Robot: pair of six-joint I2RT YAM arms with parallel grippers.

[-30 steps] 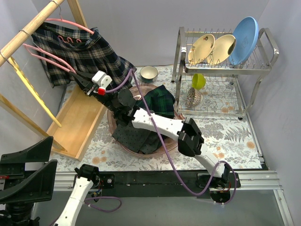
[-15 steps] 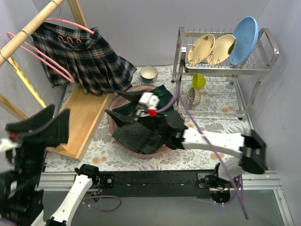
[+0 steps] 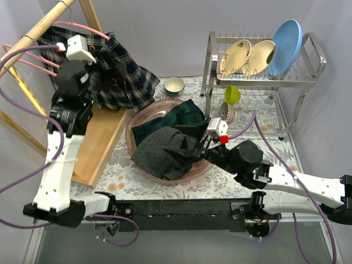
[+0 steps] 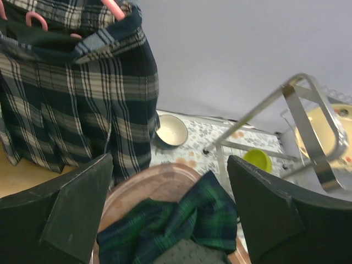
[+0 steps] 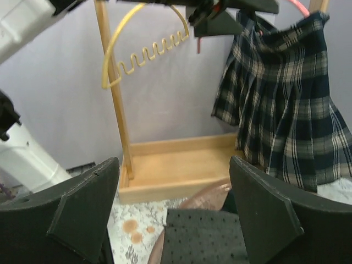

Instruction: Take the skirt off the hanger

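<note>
At far left, navy plaid pleated skirt point(image 4: 66, 99) hangs on pink plastic hanger point(image 4: 115, 8); wrist views reveal left gripper point(image 4: 169, 162), right gripper point(image 5: 173, 162) spread wide.

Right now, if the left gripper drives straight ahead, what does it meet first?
Probably the grey back wall; the plaid skirt hangs beside that line. Depth unclear.

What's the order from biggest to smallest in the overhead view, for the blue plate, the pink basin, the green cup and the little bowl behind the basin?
1. pink basin
2. blue plate
3. little bowl and green cup: they look about alike, so they are not ranked.
</note>
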